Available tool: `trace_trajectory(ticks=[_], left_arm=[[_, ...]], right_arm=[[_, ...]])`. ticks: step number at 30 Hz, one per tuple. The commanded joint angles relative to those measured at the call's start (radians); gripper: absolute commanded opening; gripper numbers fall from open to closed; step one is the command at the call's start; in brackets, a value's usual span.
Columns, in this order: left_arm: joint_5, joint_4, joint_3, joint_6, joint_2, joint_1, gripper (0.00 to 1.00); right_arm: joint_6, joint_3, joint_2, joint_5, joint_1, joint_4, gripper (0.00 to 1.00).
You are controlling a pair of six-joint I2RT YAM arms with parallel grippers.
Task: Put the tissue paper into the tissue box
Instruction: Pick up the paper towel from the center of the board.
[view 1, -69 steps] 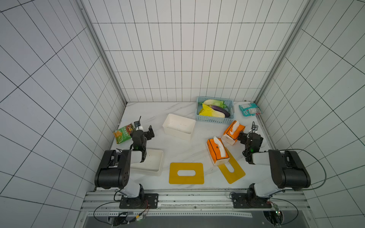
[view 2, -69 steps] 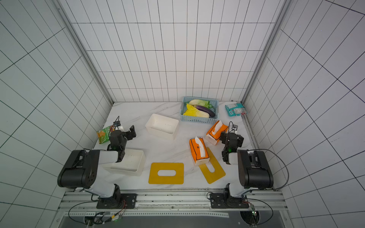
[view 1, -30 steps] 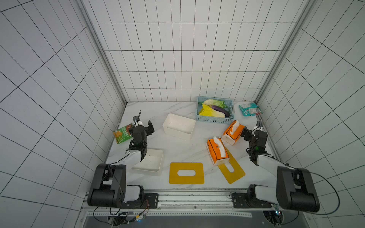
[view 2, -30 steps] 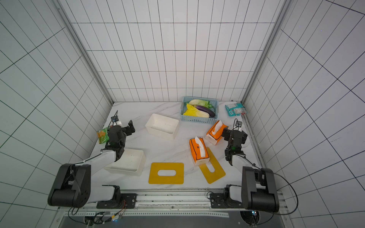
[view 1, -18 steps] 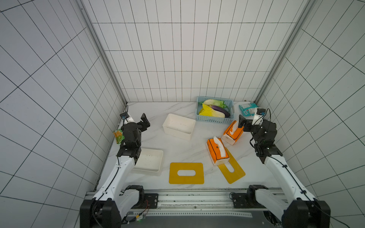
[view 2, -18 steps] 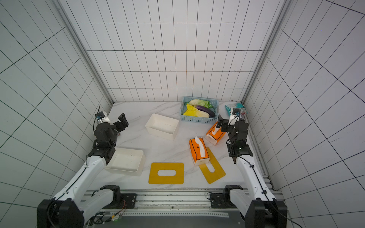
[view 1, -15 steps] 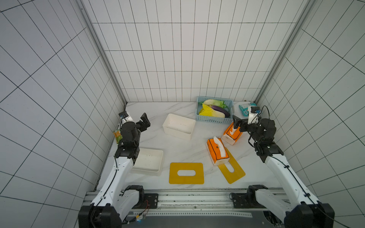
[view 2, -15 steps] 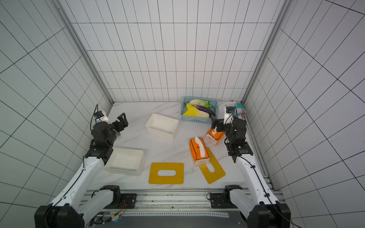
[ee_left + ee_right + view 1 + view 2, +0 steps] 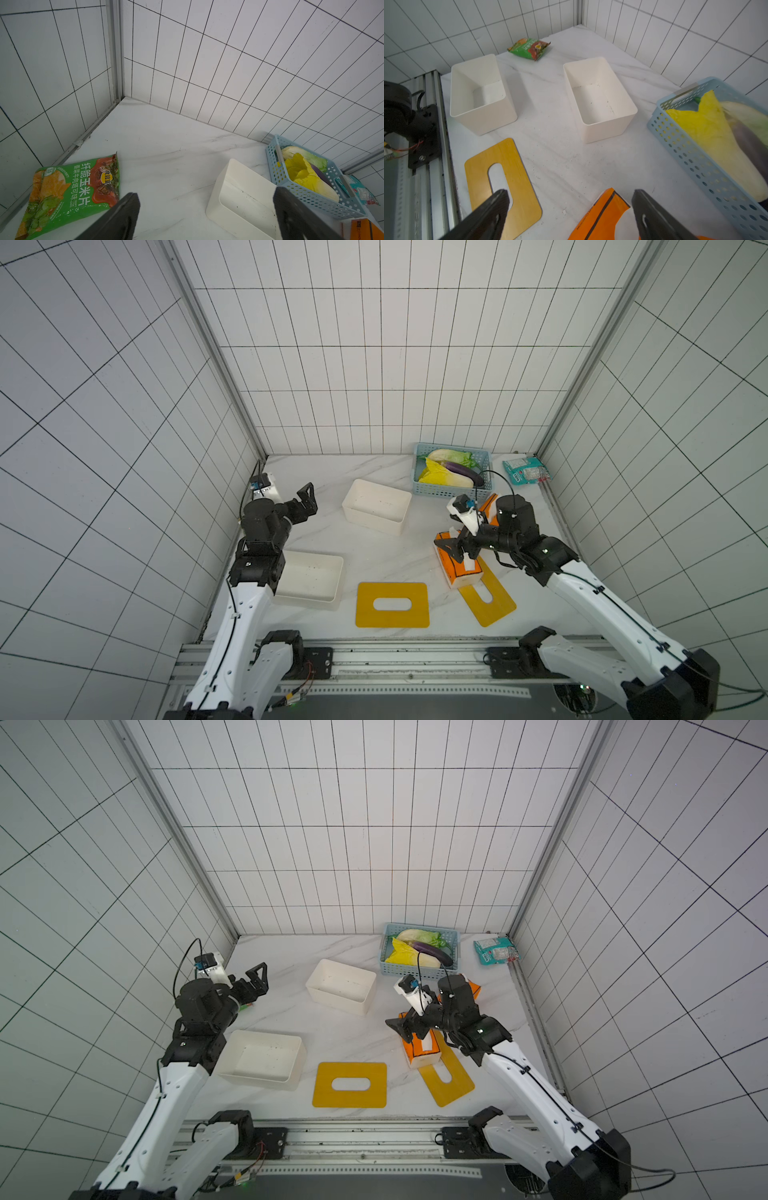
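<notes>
The right fingers (image 9: 453, 551) stand wide apart and empty, hanging well above the nearer orange tissue pack (image 9: 465, 574). It lies flat on the bench (image 9: 332, 485), directly beneath them. In the right wrist view the end of the pack shows inside the gap, but closer to one finger than the other. The step in hand looks like the pick-up, and the aim is not square yet.

To do it well, bring the pack to the middle of the gap and turn the wrist so the fingers close across its narrow width. Then come straight down and squeeze low on its sides, not on the loose white tissue poking from the top. The pack looks soft, so the hold should be firm without crushing it.

A yellow lid (image 9: 492, 608) touches the pack's near end; whether the pack rests on it I cannot tell. A straight lift should keep the lid from being dragged. A second pack (image 9: 473, 986) sits just behind the fingers, so keep clear of it.

The open white box (image 9: 600, 97) waits ahead of the fingers, well apart.

The left fingers (image 9: 307, 504) are also wide and empty, raised far from the pack, with a green snack bag (image 9: 72, 191) just beside them.
</notes>
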Motion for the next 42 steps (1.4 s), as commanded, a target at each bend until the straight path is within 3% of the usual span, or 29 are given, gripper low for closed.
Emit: trace_trajectory(ticks=[1,8,14,18,29,37,42], left_arm=[[0.052,-0.057,0.016,0.029,0.017,0.003,0.98],[0.142,-0.067,0.032,0.017,0.020,0.004,0.99],[0.189,-0.048,0.032,-0.050,0.056,0.006,0.98],[0.238,-0.049,0.039,-0.076,0.095,0.004,0.99],[0.277,-0.094,0.146,-0.081,0.240,-0.035,0.98],[0.257,-0.111,0.152,-0.060,0.276,-0.034,0.98],[0.303,-0.095,0.138,-0.094,0.262,-0.015,0.98]], right_arm=[[0.059,0.081,0.058,0.166,0.015,-0.092,0.94],[0.392,0.141,0.134,0.514,0.021,-0.285,0.99],[0.567,0.085,0.123,0.602,0.019,-0.368,0.99],[0.612,0.045,0.138,0.588,0.009,-0.368,0.99],[0.628,0.038,0.269,0.378,0.004,-0.366,0.99],[0.625,0.061,0.358,0.427,0.004,-0.421,0.99],[0.625,0.090,0.352,0.502,0.005,-0.447,0.99]])
